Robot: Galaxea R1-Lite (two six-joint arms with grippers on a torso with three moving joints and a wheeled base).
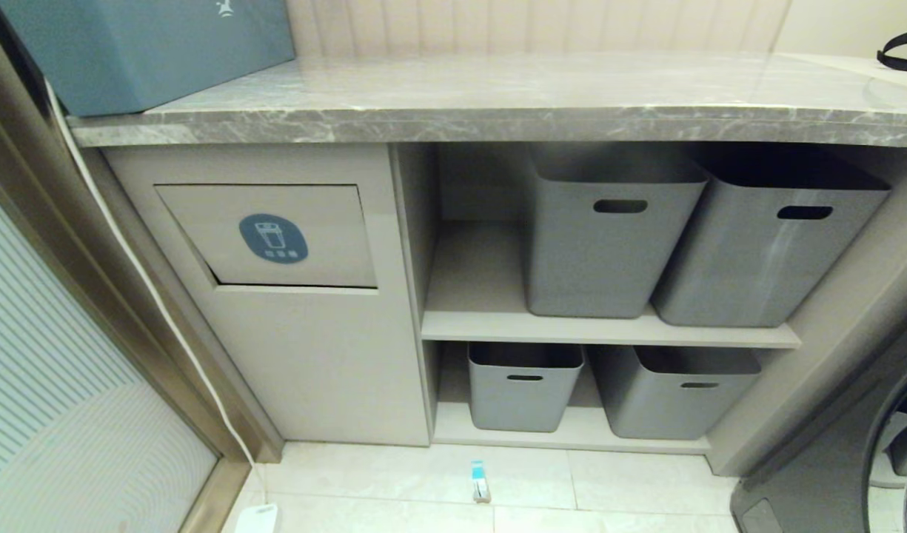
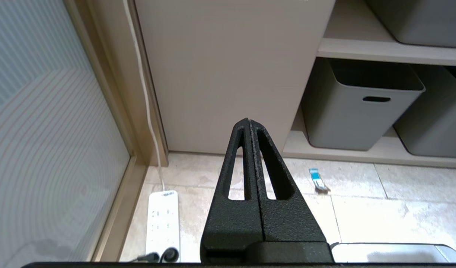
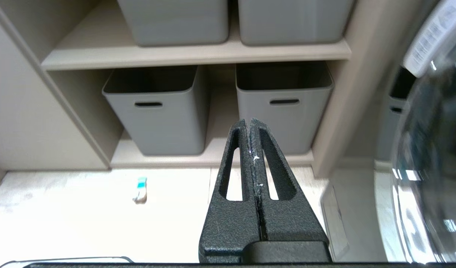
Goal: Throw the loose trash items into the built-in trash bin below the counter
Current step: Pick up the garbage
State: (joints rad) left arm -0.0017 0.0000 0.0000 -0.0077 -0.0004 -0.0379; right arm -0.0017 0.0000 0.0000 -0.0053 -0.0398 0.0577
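Head view: we see one piece of trash, a thin teal-and-white strip wrapper (image 1: 480,480), flat on the floor tiles at lower centre of the frame, just in front of the bottom shelf. The built-in trash bin (image 1: 272,237) sits at centre left under the surface (image 1: 497,96), its flap closed.

Risks, as we judge them: the wrapper is thin and lies flat, so fingertips may skid over it or pinch only tile. The flap must be pushed inward, and a light strip could catch on its edge and drop back. The white cable (image 1: 164,311) and power strip (image 2: 162,219) lie near the cabinet's left side and could snag the left arm.

Neither arm appears in the head view. Left hand (image 2: 249,121): fingers pressed together, empty, aimed at the cabinet base. Right hand (image 3: 249,121): likewise together, empty, facing the lower grey tubs (image 3: 157,111).
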